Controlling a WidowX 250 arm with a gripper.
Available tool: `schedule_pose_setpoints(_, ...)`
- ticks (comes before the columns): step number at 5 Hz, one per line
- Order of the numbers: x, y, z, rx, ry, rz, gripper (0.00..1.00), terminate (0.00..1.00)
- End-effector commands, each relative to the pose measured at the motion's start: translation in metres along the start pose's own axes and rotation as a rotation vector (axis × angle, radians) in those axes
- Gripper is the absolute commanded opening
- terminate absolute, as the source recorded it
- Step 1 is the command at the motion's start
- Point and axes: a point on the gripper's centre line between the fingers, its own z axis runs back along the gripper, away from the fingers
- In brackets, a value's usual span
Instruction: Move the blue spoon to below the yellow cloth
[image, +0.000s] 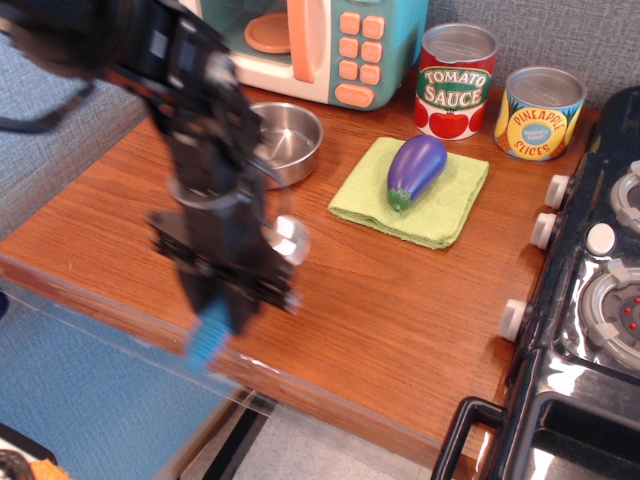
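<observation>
Blurrily, the black robot arm reaches from the upper left across the brown wooden tabletop (400, 300), its outline smeared. Its black gripper (228, 305) hangs over the front left part of the table with its fingers pinching the thick bright-blue ribbed handle of the blue spoon (212, 333). Only the lower end of that handle shows below the fingers, pointing down toward the table's front edge; the middle of the spoon is hidden inside the gripper. A small shiny metal oval at the gripper's right side, around (291, 238), appears to be the spoon's bowl, though the blur makes this hard to confirm. Whether the spoon touches the wood cannot be told.

The yellow-green square folded cloth (445, 205) lies well to the right of the gripper, near the table's back. A purple toy eggplant (415, 168) with a green cap rests on it. The round steel bowl (290, 135) behind the arm is partly covered by it. Behind stand a toy microwave (350, 45), cut off at the top, a tomato sauce can (455, 82) and a pineapple slices can (541, 112). A black toy stove (590, 300) is cropped at the right edge.
</observation>
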Motion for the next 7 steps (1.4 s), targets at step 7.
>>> schedule_pose_setpoints(7, 0.045, -0.053, -0.009, 0.05, -0.029, 0.08, 0.0, 0.0)
